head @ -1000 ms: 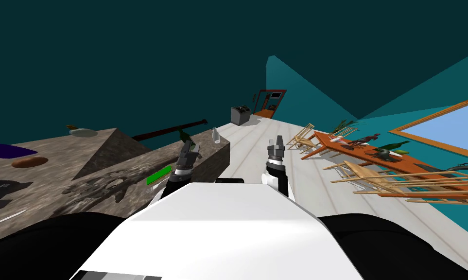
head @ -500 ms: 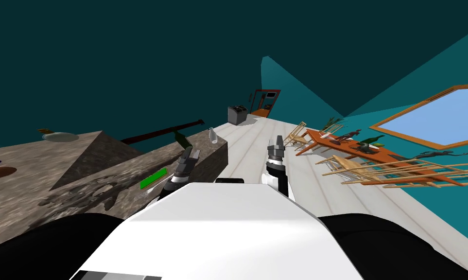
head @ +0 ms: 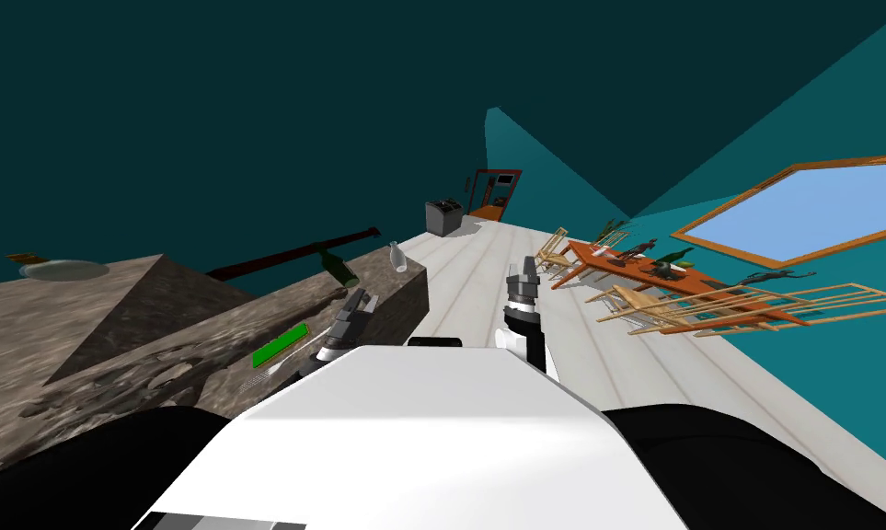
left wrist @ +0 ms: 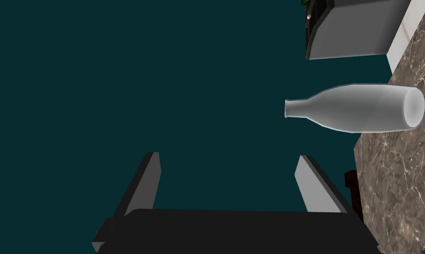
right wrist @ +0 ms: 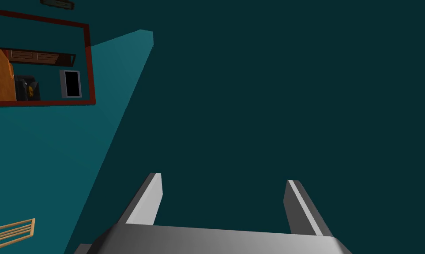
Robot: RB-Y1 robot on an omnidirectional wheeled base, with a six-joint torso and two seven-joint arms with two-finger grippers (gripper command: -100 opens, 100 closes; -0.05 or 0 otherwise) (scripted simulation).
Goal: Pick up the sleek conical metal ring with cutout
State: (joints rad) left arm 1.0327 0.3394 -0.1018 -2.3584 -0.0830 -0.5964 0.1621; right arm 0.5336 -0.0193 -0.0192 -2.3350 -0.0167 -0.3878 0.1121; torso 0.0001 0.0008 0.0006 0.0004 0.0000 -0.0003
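My left gripper (head: 365,299) hangs open over the near end of a brown marbled stone counter (head: 146,313). In the left wrist view its fingers (left wrist: 227,176) stand apart with nothing between them. Just beyond them a clear glass bottle (left wrist: 357,108) stands on the counter (left wrist: 401,176). The head view shows that bottle (head: 395,258) at the counter's far corner, with a dark green bottle (head: 339,268) beside it. My right gripper (head: 526,270) is open over the pale floor, its fingers (right wrist: 224,198) empty. Small pale shapes (head: 169,373) lie on the counter, too small to name.
A flat green object (head: 280,346) lies on the counter close to my left arm. A pale dish (head: 63,269) sits at its far left. To the right stand an orange table (head: 652,276) with wooden chairs (head: 707,308). A grey box (head: 443,216) and a red-framed doorway (head: 491,193) lie ahead.
The whole head picture has slid left, so I have turned right. The purple and brown items on the counter's left have left the picture. My left gripper sits slightly lower.
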